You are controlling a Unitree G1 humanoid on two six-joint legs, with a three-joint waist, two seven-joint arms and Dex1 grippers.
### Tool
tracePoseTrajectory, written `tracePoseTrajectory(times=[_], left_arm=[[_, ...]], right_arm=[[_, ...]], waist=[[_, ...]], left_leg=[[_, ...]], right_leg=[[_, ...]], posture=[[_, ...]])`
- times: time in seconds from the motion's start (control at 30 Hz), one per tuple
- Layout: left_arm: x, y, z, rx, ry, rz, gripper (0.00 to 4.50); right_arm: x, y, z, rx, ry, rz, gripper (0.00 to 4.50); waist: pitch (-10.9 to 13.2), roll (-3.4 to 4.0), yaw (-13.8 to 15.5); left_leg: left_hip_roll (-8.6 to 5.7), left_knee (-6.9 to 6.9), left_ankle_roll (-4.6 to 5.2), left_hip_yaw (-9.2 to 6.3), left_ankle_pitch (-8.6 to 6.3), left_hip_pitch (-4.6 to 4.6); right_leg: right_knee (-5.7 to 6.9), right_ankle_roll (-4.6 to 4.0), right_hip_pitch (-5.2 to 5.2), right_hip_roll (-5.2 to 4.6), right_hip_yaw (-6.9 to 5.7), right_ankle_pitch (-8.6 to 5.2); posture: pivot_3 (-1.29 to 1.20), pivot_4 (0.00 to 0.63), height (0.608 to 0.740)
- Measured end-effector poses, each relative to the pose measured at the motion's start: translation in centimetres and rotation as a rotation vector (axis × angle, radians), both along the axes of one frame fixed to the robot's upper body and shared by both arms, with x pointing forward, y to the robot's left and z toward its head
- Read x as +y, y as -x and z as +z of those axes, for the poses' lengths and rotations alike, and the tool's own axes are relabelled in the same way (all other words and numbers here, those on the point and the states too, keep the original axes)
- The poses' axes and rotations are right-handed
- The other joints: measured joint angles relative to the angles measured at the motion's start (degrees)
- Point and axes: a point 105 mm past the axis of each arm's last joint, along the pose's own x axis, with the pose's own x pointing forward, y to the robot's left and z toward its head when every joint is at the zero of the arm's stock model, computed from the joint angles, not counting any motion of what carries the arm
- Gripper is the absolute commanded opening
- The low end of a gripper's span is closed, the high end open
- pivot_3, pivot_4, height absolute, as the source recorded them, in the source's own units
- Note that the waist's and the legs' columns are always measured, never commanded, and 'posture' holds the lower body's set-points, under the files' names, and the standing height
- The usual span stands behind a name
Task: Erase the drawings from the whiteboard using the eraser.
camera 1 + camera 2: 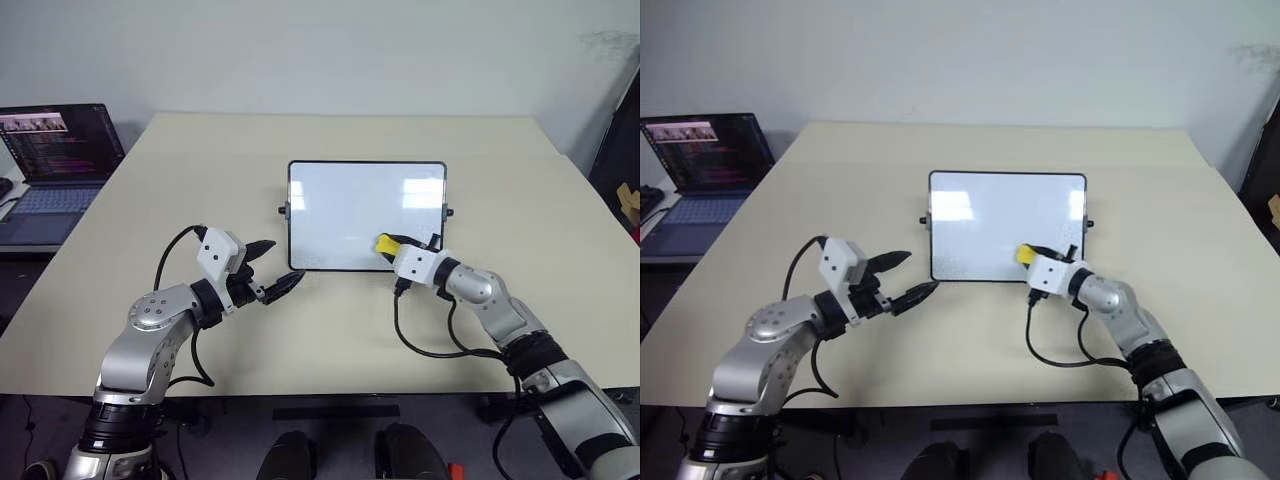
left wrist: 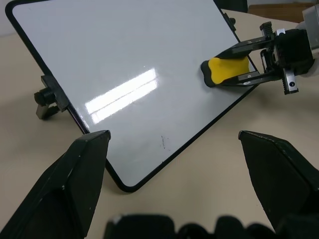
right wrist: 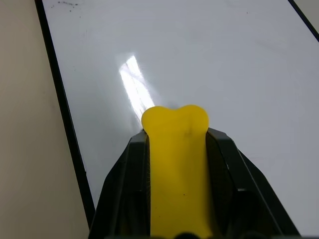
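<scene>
Item: whiteboard [image 1: 340, 205], propped up at a slant near the middle of the pale surface [image 1: 520, 190], black-framed, with small knobs on both short sides. Its face looked almost wholly clean; no bold drawings could be made out, only a faint dark speck [image 2: 163, 143] close to the near edge toward the board's left corner, and a few tiny specks [image 3: 67, 4] by the frame in the right wrist view. Item: eraser [image 1: 386, 245], yellow, clamped tight between the fingers of the right hand [image 1: 398, 250], resting over the whiteboard's near right portion, just inside the frame; whether its underside pressed on the board could not be told. Item: left hand [image 1: 270, 268], fingers spread wide and holding nothing, poised just off the whiteboard's near left corner, apart from the frame. Item: laptop [image 1: 55, 165], open, well to the left of the whiteboard, off the surface's edge. Step in hand, as judged: the closing passes of the wiping, most of the marks seemingly gone. Next move, as judged: open the right hand and let go of the eraser at the whiteboard's near right portion, the free left hand ready to steady the frame should the whiteboard slide.
</scene>
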Motion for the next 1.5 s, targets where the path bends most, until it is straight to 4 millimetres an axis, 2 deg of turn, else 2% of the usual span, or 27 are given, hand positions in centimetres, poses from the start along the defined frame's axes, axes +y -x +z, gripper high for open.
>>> tracePoseTrajectory(times=[0.1, 0.23, 0.5, 0.6, 0.67, 0.73, 0.9, 1.03, 1.23, 1.5], left_arm=[[0.0, 0.0, 0.0, 0.002, 0.001, 0.001, 4.5], [0.0, 0.0, 0.0, 0.002, 0.004, -0.001, 4.5], [-0.1, 0.0, 0.0, 0.002, 0.007, -0.004, 4.5], [-0.1, 0.0, 0.0, 0.002, 0.007, -0.003, 4.5], [-0.1, 0.0, 0.0, 0.002, 0.007, -0.003, 4.5], [-0.1, 0.1, 0.0, 0.003, 0.009, -0.003, 4.5], [-0.2, 0.1, -0.1, 0.003, 0.014, -0.004, 4.5], [-0.2, 0.1, -0.1, 0.004, 0.014, -0.004, 4.5], [-0.5, 0.1, -0.1, 0.006, 0.02, -0.015, 4.5], [-1.4, -0.1, 0.2, -0.002, 0.017, -0.06, 4.5]], right_arm=[[0.6, -0.1, 0.2, 0.0, -0.012, 0.002, 1.16], [2.8, -0.2, 0.3, 0.013, -0.036, 0.027, 1.16], [9.5, 0.6, 0.2, 0.025, -0.005, 0.172, 1.16], [11.0, 1.0, 0.3, 0.024, 0.015, 0.212, 1.16], [12.0, 1.2, 0.4, 0.021, 0.029, 0.24, 1.16], [12.6, 1.6, 0.1, 0.031, 0.042, 0.257, 1.16], [11.4, 1.2, 0.0, 0.027, 0.065, 0.232, 1.16], [8.2, 0.9, 0.3, 0.003, 0.096, 0.183, 1.15], [3.0, 1.2, 1.0, -0.019, 0.112, 0.076, 1.15], [-0.2, 1.8, 1.0, -0.033, 0.151, 0.018, 1.15]], waist=[[0.0, 0.0, -0.2], [0.01, -0.02, -1.24], [0.07, 0.01, -1.73], [0.08, 0.02, -1.46], [0.06, 0.0, -1.37], [0.07, 0.01, -1.26], [0.07, 0.02, -0.69], [0.08, 0.03, 0.53], [0.08, 0.03, 0.8], [0.08, 0.01, 0.8]], left_leg=[[0.03, -0.01, 0.01, 0.05, 0.01, 0.07], [0.14, -0.1, 0.0, 0.27, 0.0, 0.19], [0.15, -0.18, 0.0, 0.25, -0.01, 0.05], [0.14, -0.19, -0.01, 0.15, -0.04, -0.28], [0.11, -0.14, -0.08, 0.19, 0.0, -0.92], [0.12, -0.18, -0.27, 0.18, 0.1, -1.04], [0.07, -0.19, -0.08, 0.18, -0.03, -1.0], [-0.07, -0.14, -0.06, -0.06, -0.04, -0.99], [-0.07, -0.13, -0.05, -0.03, -0.03, -0.97], [-0.06, -0.12, -0.04, 0.07, -0.03, -0.96]], right_leg=[[0.03, 0.0, 0.01, 0.01, 0.01, 0.0], [0.09, -0.01, -0.03, 0.09, 0.08, 0.0], [0.16, -0.04, -0.27, 0.13, 0.08, 0.0], [-0.01, -0.03, -0.49, 0.11, 0.06, -0.01], [0.11, -0.04, -1.21, 0.06, 0.07, 0.0], [0.06, -0.04, -1.32, 0.02, 0.08, -0.01], [0.01, -0.04, -1.24, -0.02, 0.05, -0.01], [0.0, -0.04, -1.09, -0.09, -0.05, -0.01], [0.05, -0.02, -1.07, -0.09, -0.02, 0.0], [0.05, -0.01, -1.06, -0.07, -0.04, -0.01]], posture=[[0.0, 0.15, 0.74], [0.0, 0.15, 0.74], [0.0, 0.15, 0.74], [0.0, 0.15, 0.74], [0.0, 0.15, 0.74], [0.0, 0.15, 0.74], [0.0, 0.15, 0.74], [0.0, 0.15, 0.74], [0.0, 0.15, 0.74], [0.0, 0.15, 0.74]])
